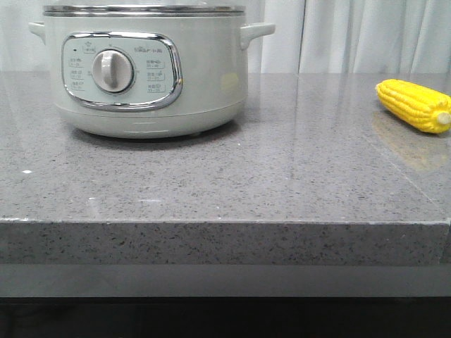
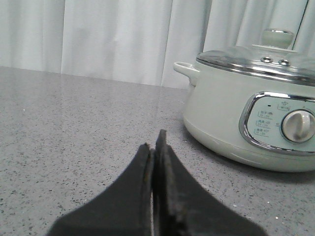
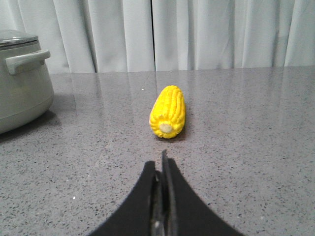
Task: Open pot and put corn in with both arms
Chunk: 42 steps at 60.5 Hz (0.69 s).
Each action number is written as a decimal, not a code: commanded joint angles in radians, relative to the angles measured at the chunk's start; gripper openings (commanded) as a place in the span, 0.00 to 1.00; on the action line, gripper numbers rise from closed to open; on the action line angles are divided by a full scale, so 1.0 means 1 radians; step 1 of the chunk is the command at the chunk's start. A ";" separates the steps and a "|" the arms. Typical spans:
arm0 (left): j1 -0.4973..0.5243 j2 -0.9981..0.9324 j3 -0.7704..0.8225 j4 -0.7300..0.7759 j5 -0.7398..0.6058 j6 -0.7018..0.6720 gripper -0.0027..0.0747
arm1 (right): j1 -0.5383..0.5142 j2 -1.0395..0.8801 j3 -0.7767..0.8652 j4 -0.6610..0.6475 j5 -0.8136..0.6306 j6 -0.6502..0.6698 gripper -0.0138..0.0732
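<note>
The pot (image 1: 151, 70), pale grey-green with a chrome-framed panel and round dial, stands at the back left of the grey stone table; its glass lid (image 2: 256, 61) with a knob (image 2: 277, 38) is on. The corn (image 1: 414, 105) lies at the far right. My left gripper (image 2: 155, 142) is shut and empty, low over the table, apart from the pot (image 2: 251, 113). My right gripper (image 3: 161, 160) is shut and empty, a short way in front of the corn (image 3: 168, 111), whose pale stub end faces it. Neither gripper shows in the front view.
The grey speckled table (image 1: 232, 183) ends in a thick front edge (image 1: 225, 243). White curtains (image 1: 352, 35) hang behind it. The pot's side handle (image 3: 27, 60) shows in the right wrist view, well apart from the corn.
</note>
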 commanded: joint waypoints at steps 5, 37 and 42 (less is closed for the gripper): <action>0.002 -0.017 0.003 -0.007 -0.096 -0.005 0.01 | 0.001 -0.023 0.001 -0.012 -0.087 -0.002 0.08; 0.002 0.092 -0.392 -0.051 0.143 -0.007 0.01 | 0.001 0.036 -0.332 -0.010 0.122 -0.001 0.08; 0.002 0.157 -0.491 -0.028 0.228 -0.003 0.01 | 0.001 0.090 -0.417 -0.010 0.186 -0.001 0.08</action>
